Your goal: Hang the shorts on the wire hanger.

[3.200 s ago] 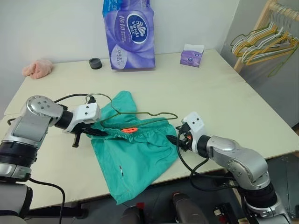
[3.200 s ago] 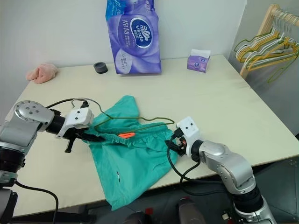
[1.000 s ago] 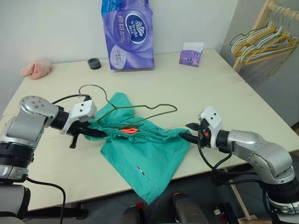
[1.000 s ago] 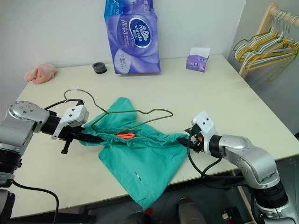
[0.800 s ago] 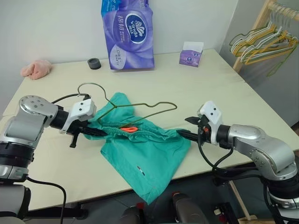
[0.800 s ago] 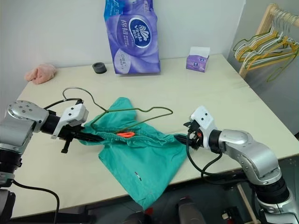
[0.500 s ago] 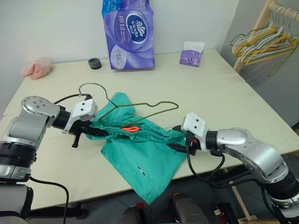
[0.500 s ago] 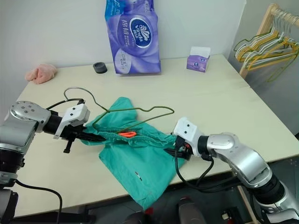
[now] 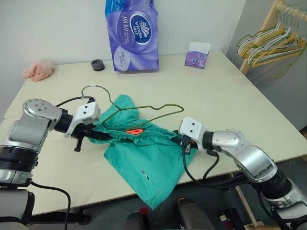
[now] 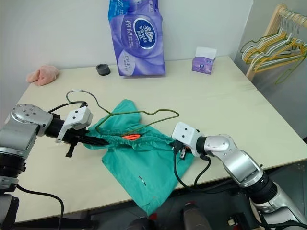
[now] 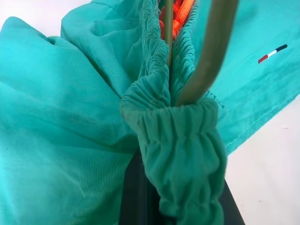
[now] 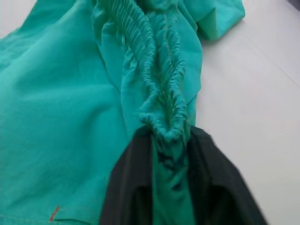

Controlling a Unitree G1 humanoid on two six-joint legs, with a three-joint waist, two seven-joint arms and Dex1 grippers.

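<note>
Left gripper (image 9: 103, 137): clamped tight on the gathered elastic waistband at the left end of the shorts; a thin wire runs out of the same fold in the left wrist view.
Pink cloth (image 9: 38, 69): soft crumpled lump at the tabletop's far left corner.
Shorts (image 9: 144, 165): teal-green, thin soft fabric, waistband stretched into a ruched rope between both grippers; one leg spills over the near tabletop edge, the other lies toward the far side; orange drawstring (image 9: 135, 132) inside the waist.
Wire hanger (image 9: 144, 113): slim olive-green wire, curved hook to the left, lying across the waistband's far side.
Right gripper (image 10: 176, 146): black fingers closing on the waistband's right end.
Tabletop (image 9: 230, 100): smooth, pale cream.
</note>
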